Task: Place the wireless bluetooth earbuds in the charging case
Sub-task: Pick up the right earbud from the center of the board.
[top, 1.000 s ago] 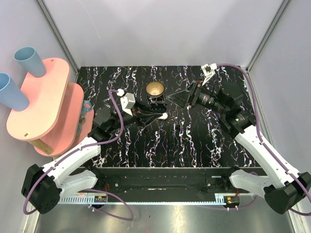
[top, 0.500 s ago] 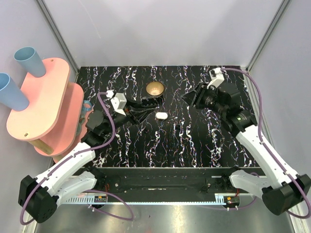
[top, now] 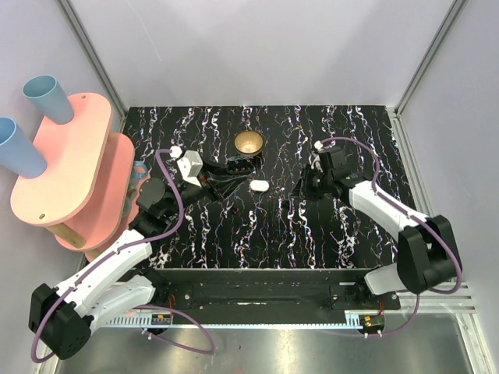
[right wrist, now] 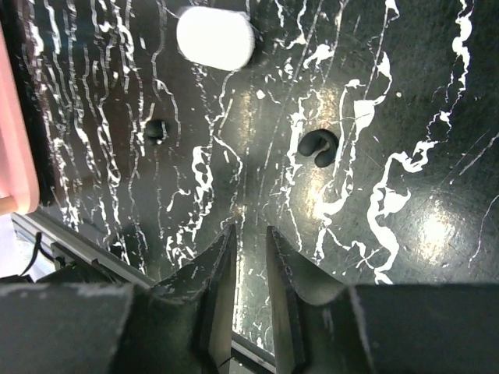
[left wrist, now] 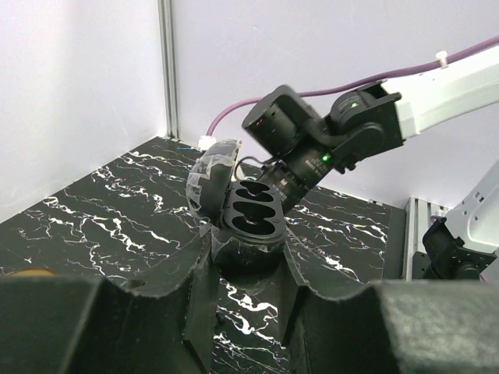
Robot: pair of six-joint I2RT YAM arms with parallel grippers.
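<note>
My left gripper [left wrist: 248,251] [top: 228,174] is shut on the charging case [left wrist: 253,214], which here is black. Its lid stands open and both bud-shaped wells are empty. Two small black earbuds [right wrist: 316,148] [right wrist: 156,131] lie apart on the marbled tabletop in the right wrist view. A white oval pod [right wrist: 214,37] [top: 259,185] lies beyond them, just right of the held case. My right gripper [right wrist: 251,230] [top: 301,187] points down at the table, right of the pod. Its jaws stand a narrow gap apart with nothing between them.
A brass bowl [top: 249,142] stands behind the held case. A pink two-tier shelf [top: 74,167] with two blue cups [top: 43,97] fills the left side. My right arm [left wrist: 312,148] shows close behind the case in the left wrist view.
My right arm has swung down and in toward the table's middle, its jaws narrowing. My left arm drew back to the left from the white pod with the case, then held still.
</note>
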